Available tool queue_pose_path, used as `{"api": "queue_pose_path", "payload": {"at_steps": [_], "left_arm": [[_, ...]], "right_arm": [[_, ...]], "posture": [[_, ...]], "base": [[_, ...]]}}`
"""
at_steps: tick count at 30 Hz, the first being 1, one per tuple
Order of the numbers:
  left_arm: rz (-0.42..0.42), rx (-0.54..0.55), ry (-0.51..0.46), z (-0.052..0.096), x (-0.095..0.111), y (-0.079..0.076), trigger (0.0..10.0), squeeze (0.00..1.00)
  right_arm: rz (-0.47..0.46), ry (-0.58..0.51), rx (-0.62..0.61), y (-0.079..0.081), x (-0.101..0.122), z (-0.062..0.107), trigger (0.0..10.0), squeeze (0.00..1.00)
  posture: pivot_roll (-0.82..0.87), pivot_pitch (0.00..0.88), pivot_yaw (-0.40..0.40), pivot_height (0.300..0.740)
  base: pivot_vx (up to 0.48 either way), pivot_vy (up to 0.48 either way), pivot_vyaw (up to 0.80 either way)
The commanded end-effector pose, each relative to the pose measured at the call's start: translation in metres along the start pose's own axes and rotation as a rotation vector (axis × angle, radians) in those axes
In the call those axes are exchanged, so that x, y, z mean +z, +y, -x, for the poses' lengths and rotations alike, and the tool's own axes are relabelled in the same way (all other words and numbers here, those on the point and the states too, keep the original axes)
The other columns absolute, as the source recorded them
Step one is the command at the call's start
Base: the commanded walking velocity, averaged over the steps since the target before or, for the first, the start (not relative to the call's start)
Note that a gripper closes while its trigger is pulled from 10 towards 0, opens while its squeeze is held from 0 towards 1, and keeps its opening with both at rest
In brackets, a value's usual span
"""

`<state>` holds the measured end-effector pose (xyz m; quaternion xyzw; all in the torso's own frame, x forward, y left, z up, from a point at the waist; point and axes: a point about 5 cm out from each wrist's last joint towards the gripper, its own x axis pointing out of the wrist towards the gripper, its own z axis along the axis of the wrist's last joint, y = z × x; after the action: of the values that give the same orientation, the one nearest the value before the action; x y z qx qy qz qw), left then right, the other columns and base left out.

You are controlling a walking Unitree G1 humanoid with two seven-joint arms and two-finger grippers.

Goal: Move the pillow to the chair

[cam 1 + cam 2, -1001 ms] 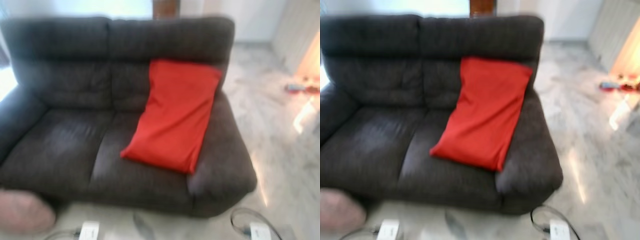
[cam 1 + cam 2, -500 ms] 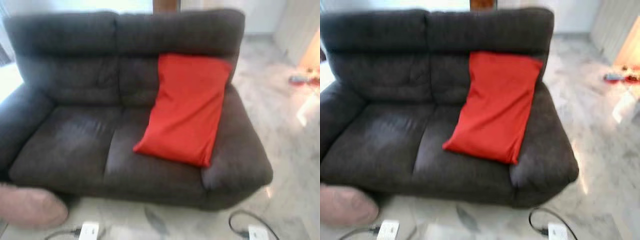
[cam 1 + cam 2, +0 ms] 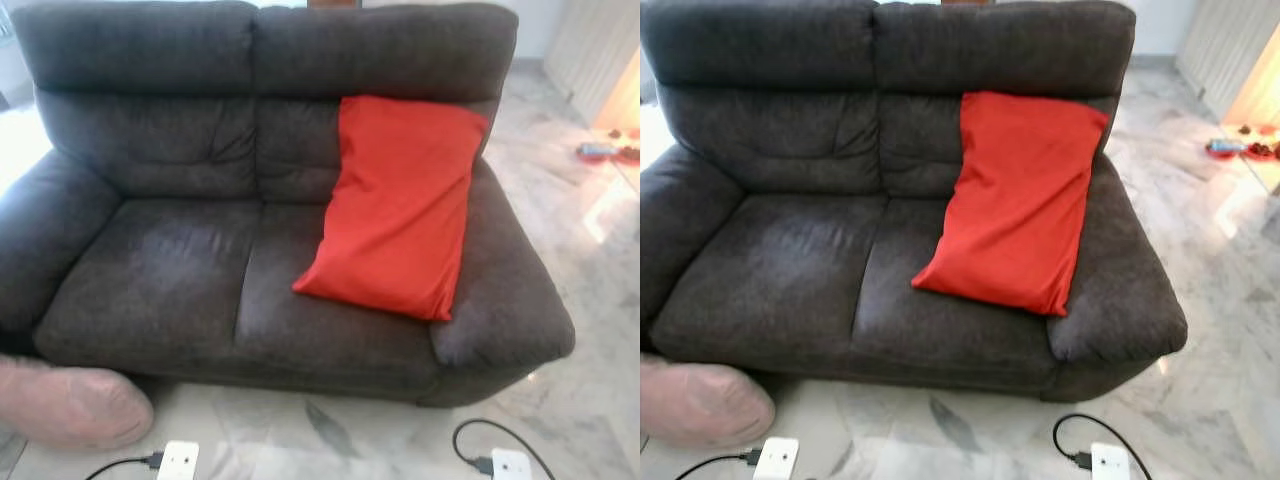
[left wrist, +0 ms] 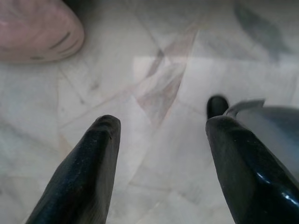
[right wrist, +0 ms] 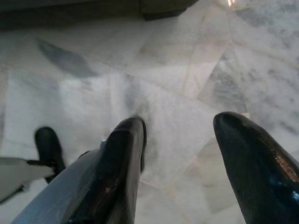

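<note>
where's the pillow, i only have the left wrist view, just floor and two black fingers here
Observer: The red pillow leans on the backrest at the robot's right end of the dark sofa.
Operator: is either gripper near it
Observer: No. The left gripper hangs open over the marble floor, holding nothing.
Operator: and the right one
Observer: The right gripper is open too, pointing down at the floor just in front of the sofa's base.
Operator: anything on the floor i should watch for
Observer: Two white plug blocks with black cords, one toward the robot's left and one toward its right.
</note>
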<state>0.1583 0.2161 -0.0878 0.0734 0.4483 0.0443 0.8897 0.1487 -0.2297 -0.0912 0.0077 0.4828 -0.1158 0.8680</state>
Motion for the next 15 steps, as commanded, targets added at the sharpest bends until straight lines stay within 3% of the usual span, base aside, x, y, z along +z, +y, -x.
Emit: {"api": "queue_pose_path", "payload": {"at_steps": [1,15], "left_arm": [[0.001,-0.004,0.005,0.0001,-0.0007,-0.0013,10.0,0.00],[-0.003,-0.009,0.004,0.0003,-0.0012,-0.0027,10.0,0.00]], "right_arm": [[-0.005,0.013,-0.009,-0.0033,-0.0045,0.0009,10.0,0.00],[0.009,0.009,0.004,0.0010,-0.0034,0.0006,10.0,0.00]], "posture": [[0.07,0.099,0.009,0.740],[0.07,0.082,0.010,0.740]], "base": [[0.000,0.289,0.00],[0.000,0.326,0.00]]}}
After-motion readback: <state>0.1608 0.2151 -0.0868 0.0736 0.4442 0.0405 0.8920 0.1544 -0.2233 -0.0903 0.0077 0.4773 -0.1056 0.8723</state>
